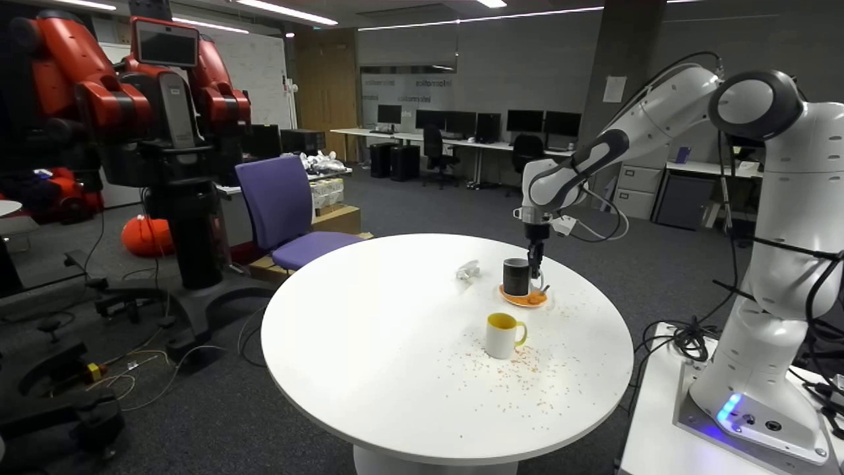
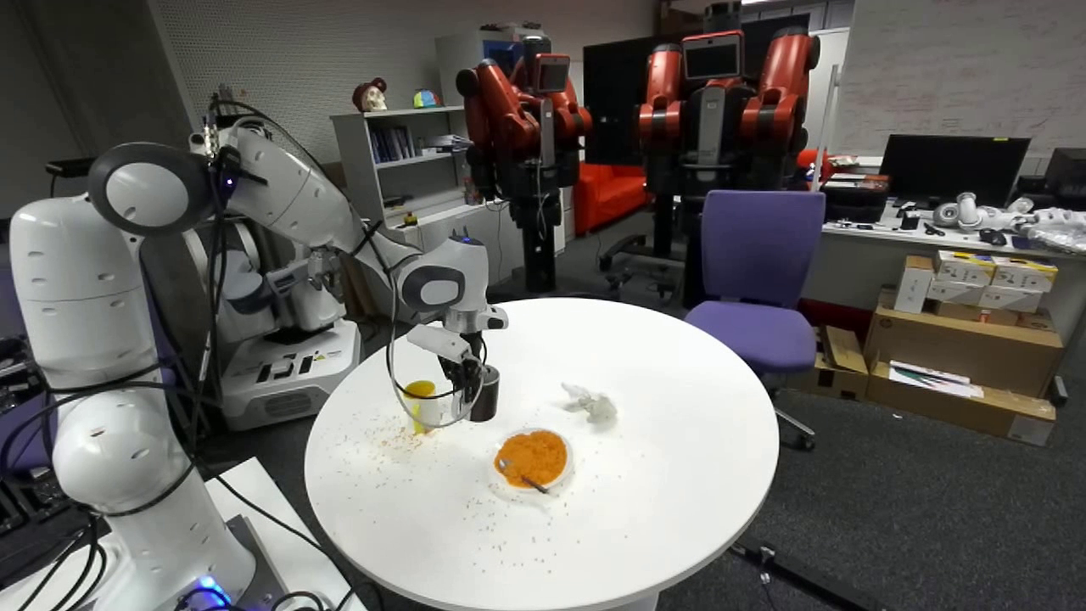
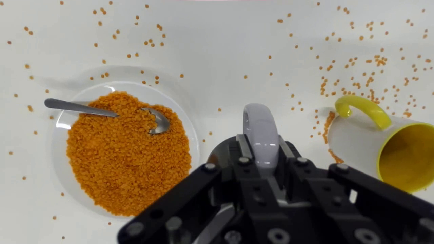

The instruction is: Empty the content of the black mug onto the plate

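Observation:
The black mug is held upright above the table by its pale grey handle. It also shows in an exterior view and, partly hidden by the fingers, in the wrist view. My gripper is shut on the handle; it shows in both exterior views. The plate is white-rimmed and heaped with orange lentils, with a metal spoon in them. The plate also lies in both exterior views. The mug is beside the plate in the wrist view. Its contents cannot be seen.
A white cup with yellow inside and handle stands on the round white table, on the mug's other side from the plate. It shows in both exterior views. Crumpled clear plastic lies near the plate. Loose lentils are scattered around.

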Robot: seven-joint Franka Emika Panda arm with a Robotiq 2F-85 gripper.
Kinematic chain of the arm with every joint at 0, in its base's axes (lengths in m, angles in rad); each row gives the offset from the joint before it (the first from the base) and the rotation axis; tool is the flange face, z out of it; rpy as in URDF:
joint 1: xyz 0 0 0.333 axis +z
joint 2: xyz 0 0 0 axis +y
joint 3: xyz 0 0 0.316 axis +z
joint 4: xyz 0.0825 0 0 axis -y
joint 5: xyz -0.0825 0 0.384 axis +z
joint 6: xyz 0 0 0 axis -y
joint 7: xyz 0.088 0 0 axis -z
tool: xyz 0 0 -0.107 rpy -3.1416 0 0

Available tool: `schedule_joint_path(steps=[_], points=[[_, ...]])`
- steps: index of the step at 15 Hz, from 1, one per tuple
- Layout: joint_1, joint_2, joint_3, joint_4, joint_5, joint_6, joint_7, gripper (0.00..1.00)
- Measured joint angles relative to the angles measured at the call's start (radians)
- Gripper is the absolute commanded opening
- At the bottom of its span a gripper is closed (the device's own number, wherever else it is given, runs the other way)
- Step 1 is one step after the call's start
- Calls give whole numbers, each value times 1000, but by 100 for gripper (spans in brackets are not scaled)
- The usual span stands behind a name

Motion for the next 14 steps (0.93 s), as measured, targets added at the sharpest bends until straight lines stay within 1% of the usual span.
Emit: schedule_joint_path(steps=[3, 7, 11, 14], points=[[0, 52, 13, -8, 0, 87, 0, 5], [0, 123, 35, -9, 0, 169, 1, 5], [2, 168, 47, -7, -15, 228, 6, 5], [6, 175, 52, -3, -46, 247, 32, 5]])
